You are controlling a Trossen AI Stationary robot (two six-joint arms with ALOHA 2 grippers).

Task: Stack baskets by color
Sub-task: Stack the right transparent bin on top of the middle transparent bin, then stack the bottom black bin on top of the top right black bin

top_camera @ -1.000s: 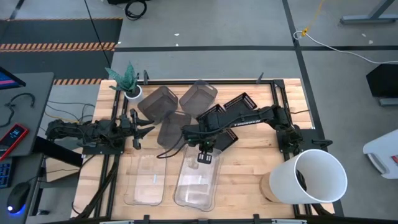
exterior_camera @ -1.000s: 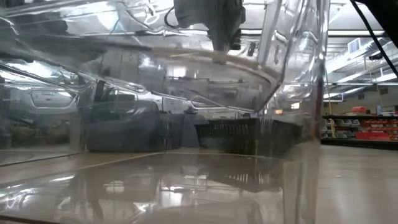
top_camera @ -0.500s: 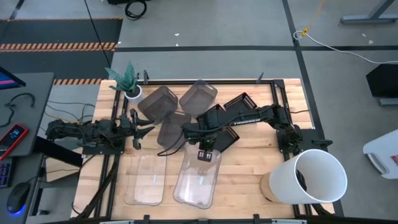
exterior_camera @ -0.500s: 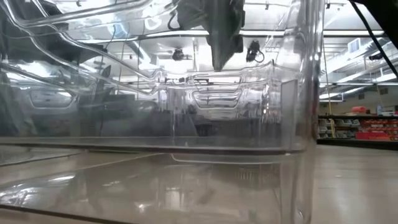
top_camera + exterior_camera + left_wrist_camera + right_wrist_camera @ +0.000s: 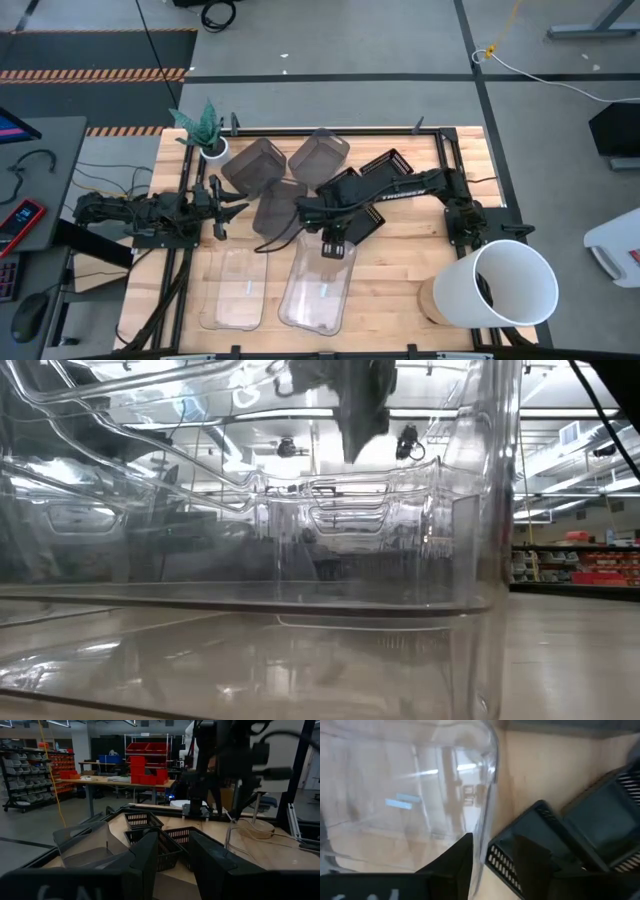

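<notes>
Two clear baskets lie at the table's near side: a single one (image 5: 235, 290) and, to its right, one nested in another (image 5: 318, 290), their walls filling the low view (image 5: 300, 560). My right gripper (image 5: 335, 247) points down, open, just above the far rim of the nested pair (image 5: 487, 795), touching nothing. Three grey baskets (image 5: 255, 165) (image 5: 320, 155) (image 5: 278, 205) stand at the far middle. The black slatted baskets (image 5: 360, 220) (image 5: 395, 165) lie right of them. My left gripper (image 5: 225, 205) waits open at the left edge.
A big white bucket (image 5: 505, 285) stands upright at the near right corner. A small white plant pot (image 5: 210, 145) stands at the far left corner. Bare wood shows between the clear baskets and the bucket.
My right gripper has let go of the upper clear basket's far rim and risen slightly. That far end, which was held up and tilted, has dropped, so the basket now lies level inside the clear one beneath it.
</notes>
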